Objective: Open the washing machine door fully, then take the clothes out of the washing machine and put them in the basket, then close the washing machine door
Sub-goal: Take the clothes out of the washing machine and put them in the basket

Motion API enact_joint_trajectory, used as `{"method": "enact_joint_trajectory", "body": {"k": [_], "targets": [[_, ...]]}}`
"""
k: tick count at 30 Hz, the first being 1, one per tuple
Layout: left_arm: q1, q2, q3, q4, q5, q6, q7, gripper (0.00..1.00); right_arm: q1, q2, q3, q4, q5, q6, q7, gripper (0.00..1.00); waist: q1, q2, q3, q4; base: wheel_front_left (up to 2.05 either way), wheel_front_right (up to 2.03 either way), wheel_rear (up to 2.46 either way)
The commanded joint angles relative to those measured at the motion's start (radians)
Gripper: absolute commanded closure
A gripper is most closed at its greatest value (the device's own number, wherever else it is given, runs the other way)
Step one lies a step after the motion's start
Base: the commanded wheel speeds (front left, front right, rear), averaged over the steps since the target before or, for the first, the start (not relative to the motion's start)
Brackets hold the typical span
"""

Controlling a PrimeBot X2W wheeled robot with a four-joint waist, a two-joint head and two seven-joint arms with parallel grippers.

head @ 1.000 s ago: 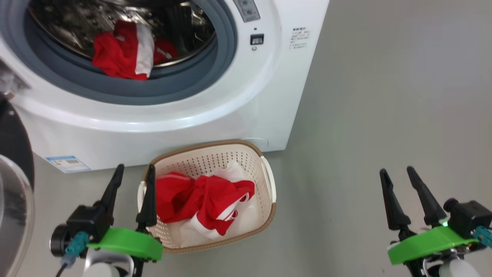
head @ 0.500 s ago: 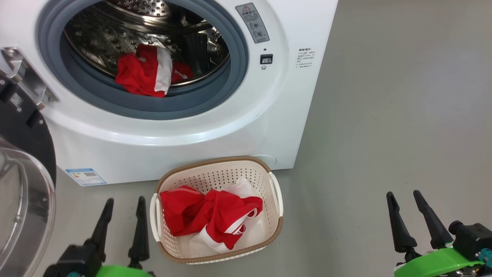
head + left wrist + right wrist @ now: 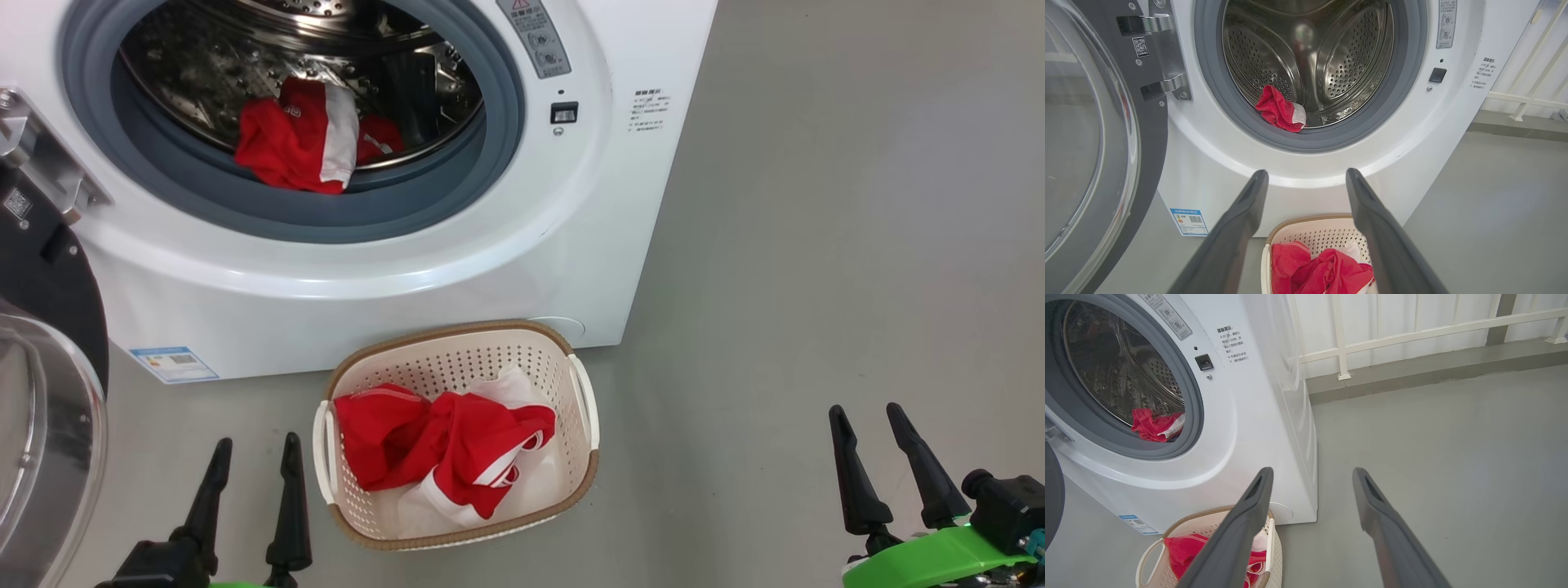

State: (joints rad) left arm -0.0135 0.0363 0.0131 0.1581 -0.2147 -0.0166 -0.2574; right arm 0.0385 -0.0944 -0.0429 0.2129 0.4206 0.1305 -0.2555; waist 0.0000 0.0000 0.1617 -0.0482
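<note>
Left tool (image 3: 257, 441) and right tool (image 3: 864, 408) sit low and nearest, both spread wide, nothing between the fingers. Basket (image 3: 457, 363) is on the floor (image 3: 816, 245) just right of the left tool, well apart from the right one. Red clothes (image 3: 441, 449) heaped inside it. Basket's far rim is right at the washing machine (image 3: 408, 286) front; can't tell if touching. Door (image 3: 45, 269) hangs open at left. One red-and-white garment (image 3: 294, 147) lies low at the drum (image 3: 204, 73) front, against the grey ring (image 3: 392, 220).
</note>
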Motion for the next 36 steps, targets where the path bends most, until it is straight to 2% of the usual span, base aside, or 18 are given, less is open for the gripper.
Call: {"method": "enact_joint_trajectory", "body": {"k": [1,8,14,25,36], "targets": [[-0.016,0.014,0.035,-0.031,-0.009,0.009,-0.004,0.00,-0.016,-0.016,0.022,-0.026,-0.005,0.000,-0.006,0.00,0.0000,0.0000,0.001,0.000,0.00,0.00,0.00],[-0.032,0.014,0.023,-0.024,-0.003,0.007,-0.004,0.00,-0.026,-0.016,0.027,-0.024,-0.004,0.000,-0.006,0.00,0.0000,0.0000,0.010,-0.004,0.00,0.00,0.00],[-0.110,0.014,0.010,0.014,0.029,0.008,-0.004,0.00,-0.050,-0.009,0.035,-0.026,-0.005,0.000,-0.006,0.00,0.0000,0.0000,0.038,-0.014,0.00,0.00,0.00],[-0.419,0.016,-0.004,0.201,0.138,0.031,-0.004,0.00,-0.131,0.004,0.077,-0.029,0.010,0.000,-0.006,0.00,0.0000,0.0000,0.162,-0.061,0.00,0.00,0.00],[-0.714,0.055,-0.031,0.421,0.204,0.045,-0.004,0.00,-0.208,0.022,0.103,-0.032,0.026,0.000,-0.006,0.00,0.0000,0.0000,0.294,-0.115,0.00,0.00,0.00]]}}
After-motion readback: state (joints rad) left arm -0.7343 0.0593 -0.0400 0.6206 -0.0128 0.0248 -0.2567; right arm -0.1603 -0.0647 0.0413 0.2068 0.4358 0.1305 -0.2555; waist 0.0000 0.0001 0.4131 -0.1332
